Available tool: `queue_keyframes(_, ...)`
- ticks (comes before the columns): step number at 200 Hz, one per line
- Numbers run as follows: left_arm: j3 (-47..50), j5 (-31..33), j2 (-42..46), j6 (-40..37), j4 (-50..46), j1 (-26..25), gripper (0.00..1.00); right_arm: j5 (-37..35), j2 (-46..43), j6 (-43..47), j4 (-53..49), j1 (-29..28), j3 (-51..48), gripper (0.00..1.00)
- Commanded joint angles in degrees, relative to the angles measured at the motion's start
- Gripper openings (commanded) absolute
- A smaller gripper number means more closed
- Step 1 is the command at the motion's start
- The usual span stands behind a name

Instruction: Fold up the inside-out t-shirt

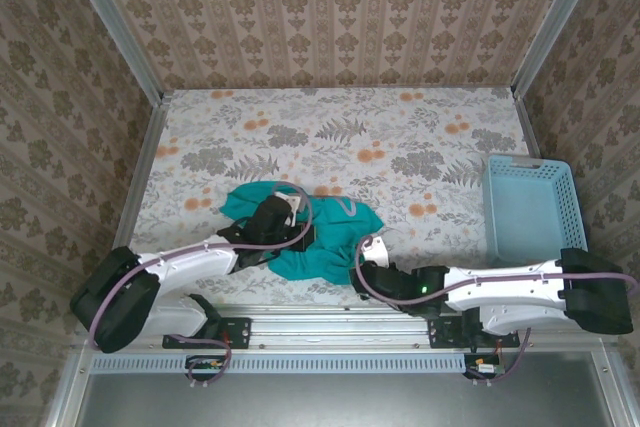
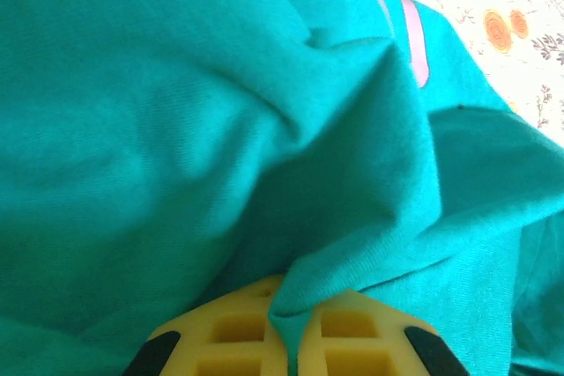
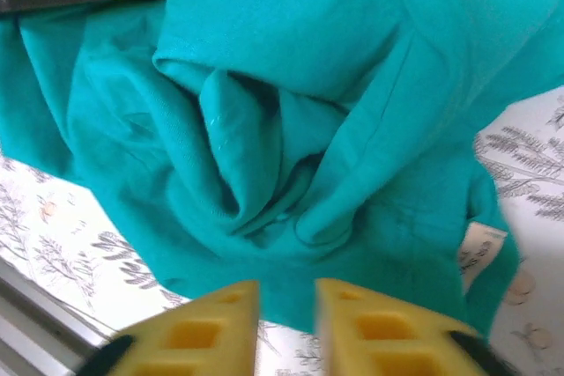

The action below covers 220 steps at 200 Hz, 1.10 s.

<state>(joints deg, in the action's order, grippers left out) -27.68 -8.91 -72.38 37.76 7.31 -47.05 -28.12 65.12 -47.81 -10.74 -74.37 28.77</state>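
Observation:
The inside-out t-shirt lies crumpled in a teal-green heap near the table's front edge, between the two arms. My left gripper rests on the heap's left part. In the left wrist view its yellow fingers are shut on a pinched fold of the t-shirt. My right gripper sits at the heap's near right edge. In the right wrist view it stands open, with the t-shirt's lower hem just beyond the gap. A small white tag shows at the right.
A light-blue slotted plastic basket stands at the table's right side. The floral tablecloth stretches behind the shirt. Patterned walls close in the left, back and right. A metal rail runs along the near edge.

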Motion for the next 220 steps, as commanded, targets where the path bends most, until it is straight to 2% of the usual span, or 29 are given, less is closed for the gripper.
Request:
queue_keyframes(1, 0.1, 0.6, 1.0, -1.6, 0.7, -2.2, 0.0, -1.1, -2.8, 1.1, -3.9, 2.3, 3.5, 0.37)
queue_keyframes(34, 0.1, 1.8, 2.4, -2.5, 0.3, -3.9, 0.0, 3.9, -2.7, 2.7, -5.4, 7.1, 7.1, 0.47)
queue_keyframes(66, -0.1, 2.1, 3.0, -2.8, 0.1, -4.6, 0.0, 7.8, 2.4, 3.6, -6.9, 10.0, 11.1, 0.47)
queue_keyframes(96, -0.7, 2.2, 3.1, -3.0, -0.5, -4.9, 0.0, 10.6, 7.1, 5.0, -6.0, 10.3, 13.3, 0.45)
queue_keyframes(148, -1.1, 2.6, 3.2, -3.4, -0.9, -4.9, 0.0, 10.9, 12.1, 5.3, -7.4, 11.4, 15.1, 0.29)
queue_keyframes(175, -1.2, 3.4, 3.1, -3.2, -1.2, -5.0, 0.0, 10.9, 12.0, 5.8, -8.4, 11.1, 15.5, 0.1)
queue_keyframes(191, -1.6, 5.1, 3.0, -2.8, -2.6, -4.9, 0.0, 10.6, 10.3, 9.1, -9.5, 9.5, 15.4, 0.0)
queue_keyframes(220, -1.6, 7.0, 2.7, -1.0, -3.3, -3.9, 0.0, 6.2, 2.8, 10.2, -11.6, 4.5, 11.2, 0.0)
